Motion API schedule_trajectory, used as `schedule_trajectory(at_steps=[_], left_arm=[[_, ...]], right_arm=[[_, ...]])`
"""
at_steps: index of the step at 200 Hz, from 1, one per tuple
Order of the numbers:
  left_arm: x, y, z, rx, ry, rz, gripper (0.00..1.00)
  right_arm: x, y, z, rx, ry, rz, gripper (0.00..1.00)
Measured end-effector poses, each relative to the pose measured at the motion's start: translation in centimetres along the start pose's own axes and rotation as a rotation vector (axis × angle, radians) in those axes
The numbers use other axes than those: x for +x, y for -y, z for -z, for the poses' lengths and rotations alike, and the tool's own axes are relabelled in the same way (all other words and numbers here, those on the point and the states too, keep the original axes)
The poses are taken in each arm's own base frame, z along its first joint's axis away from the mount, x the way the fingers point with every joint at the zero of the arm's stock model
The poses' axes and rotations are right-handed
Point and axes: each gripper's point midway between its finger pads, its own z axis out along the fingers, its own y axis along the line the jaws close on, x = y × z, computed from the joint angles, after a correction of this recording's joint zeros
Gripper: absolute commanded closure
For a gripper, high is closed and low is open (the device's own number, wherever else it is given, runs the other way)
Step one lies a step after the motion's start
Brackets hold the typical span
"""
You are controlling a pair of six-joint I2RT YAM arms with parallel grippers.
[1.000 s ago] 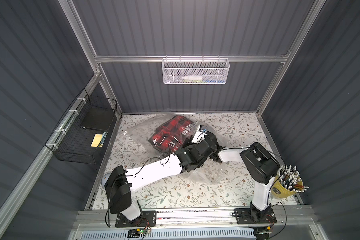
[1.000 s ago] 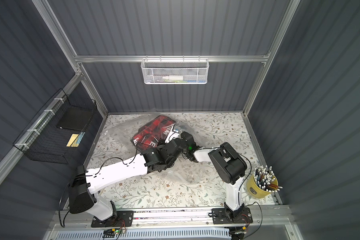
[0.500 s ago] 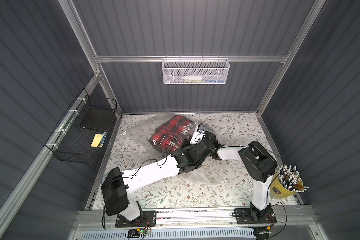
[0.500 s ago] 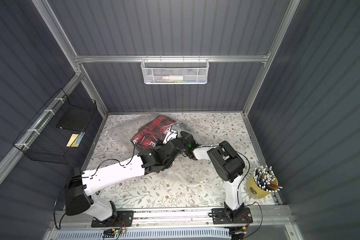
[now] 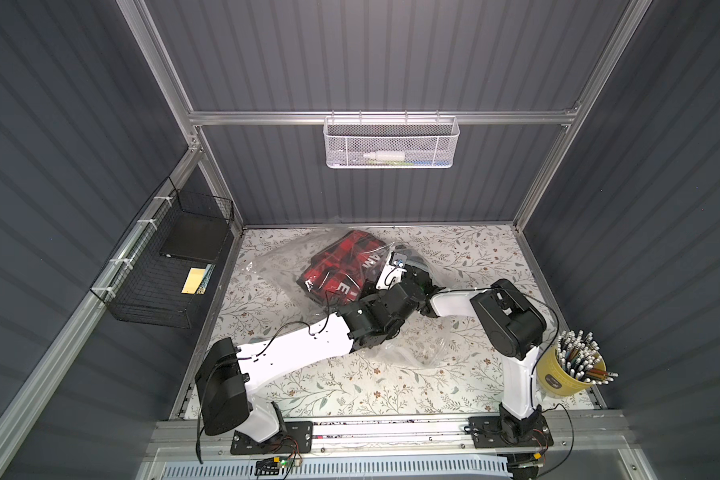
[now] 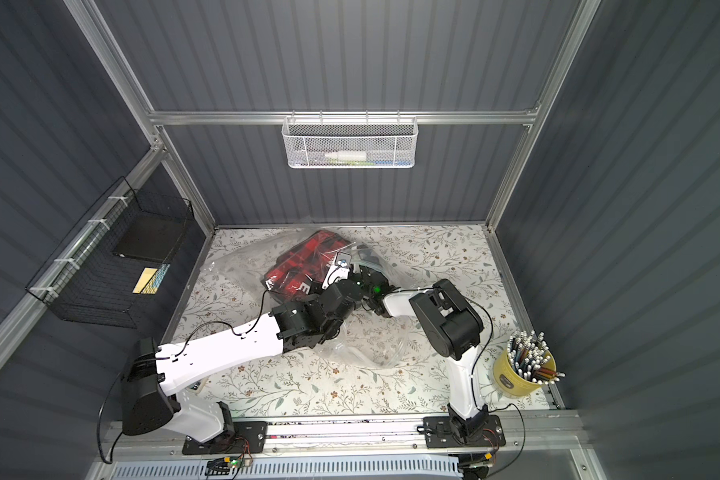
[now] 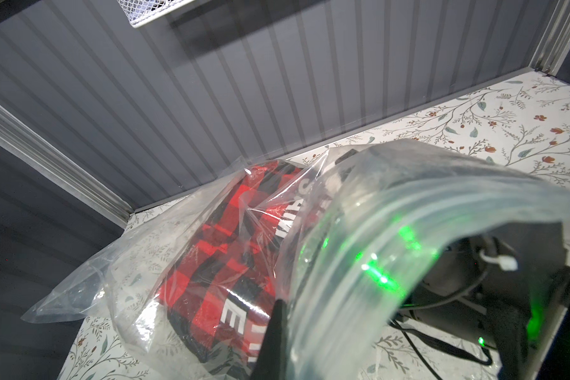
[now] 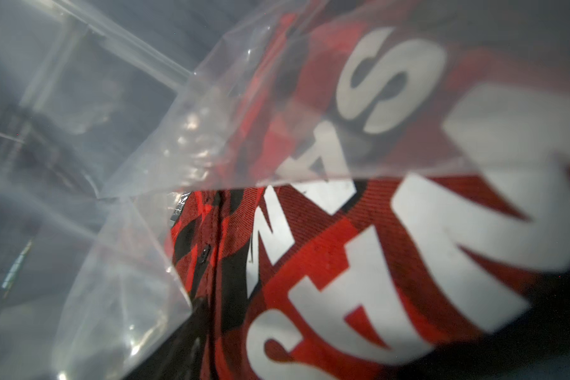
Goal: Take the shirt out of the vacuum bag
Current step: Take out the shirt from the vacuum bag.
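The vacuum bag (image 5: 275,266) (image 6: 233,270) lies crinkled on the floral table (image 5: 474,257), towards the back. Inside it sits the shirt (image 5: 337,266) (image 6: 304,266), red and black plaid with white letters. My left gripper (image 5: 385,286) (image 7: 278,316) is shut on the bag's mouth edge and lifts the zip strip. One black finger (image 7: 273,342) shows against the plastic (image 7: 129,263). My right gripper (image 5: 414,276) (image 6: 364,274) reaches into the bag's mouth from the right. Its jaws are hidden behind plastic and the left wrist. In the right wrist view the shirt (image 8: 343,263) fills the frame, close up, partly under a plastic flap (image 8: 112,263).
A yellow cup of pens (image 5: 570,374) stands at the front right corner, beside the right arm's base. A black wire basket (image 5: 167,266) hangs on the left wall. On the back wall hangs a white mesh basket (image 5: 389,141). Slack bag plastic (image 5: 412,353) spreads under the arms.
My right gripper has crept a little further towards the shirt at the bag's mouth. The left arm's elbow has swung slightly to the left. The shirt has stayed put.
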Motion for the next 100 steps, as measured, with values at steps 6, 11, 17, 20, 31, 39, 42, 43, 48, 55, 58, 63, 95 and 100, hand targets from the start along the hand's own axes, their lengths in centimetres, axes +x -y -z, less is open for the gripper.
schedule_trajectory(at_steps=[6,11,17,20,31,39,42,43,48,55,58,63,95,100], left_arm=[[-0.01,-0.02,0.03,0.001,0.001,0.004,1.0],[0.0,-0.02,0.04,0.002,0.001,0.007,1.0],[0.0,-0.05,0.04,0.002,0.001,0.01,1.0],[-0.02,-0.09,0.07,0.003,0.002,0.011,1.0],[-0.03,-0.09,0.1,0.003,0.002,0.015,1.0],[-0.03,-0.12,0.12,0.003,0.002,0.018,1.0],[-0.05,-0.13,0.13,0.004,0.003,0.019,1.0],[-0.05,-0.15,0.12,0.003,0.003,0.02,1.0],[-0.06,-0.16,0.13,0.003,0.003,0.022,1.0],[-0.07,-0.17,0.14,0.004,0.003,0.026,1.0],[-0.07,-0.16,0.16,0.004,0.003,0.027,1.0],[-0.02,-0.17,0.16,0.005,0.005,0.031,1.0],[0.85,-0.35,0.16,0.006,-0.005,0.027,1.0],[0.85,-0.35,0.16,0.006,-0.005,0.027,1.0]], right_arm=[[-0.02,-0.01,-0.05,0.0,0.0,0.0,0.36],[-0.06,-0.03,-0.08,-0.001,0.0,0.0,0.36],[-0.11,-0.07,-0.12,-0.002,0.001,0.0,0.36],[-0.11,-0.07,-0.15,-0.002,0.001,0.0,0.36],[-0.16,-0.09,-0.25,-0.004,0.001,0.001,0.37],[-0.16,-0.06,-0.37,-0.005,0.001,0.001,0.37],[-0.14,-0.05,-0.42,-0.005,0.0,0.001,0.38],[-0.14,-0.05,-0.43,-0.005,0.0,0.001,0.38],[-0.15,-0.03,-0.5,-0.006,-0.001,0.0,0.39],[-0.13,0.02,-0.57,-0.005,-0.001,-0.002,0.41],[-0.14,0.01,-0.59,-0.005,-0.001,-0.003,0.41],[-0.13,0.04,-0.63,-0.005,-0.001,-0.005,0.42],[-0.1,0.18,-0.85,-0.004,-0.003,-0.009,0.48],[-0.14,0.16,-0.85,-0.004,-0.003,-0.008,0.48]])
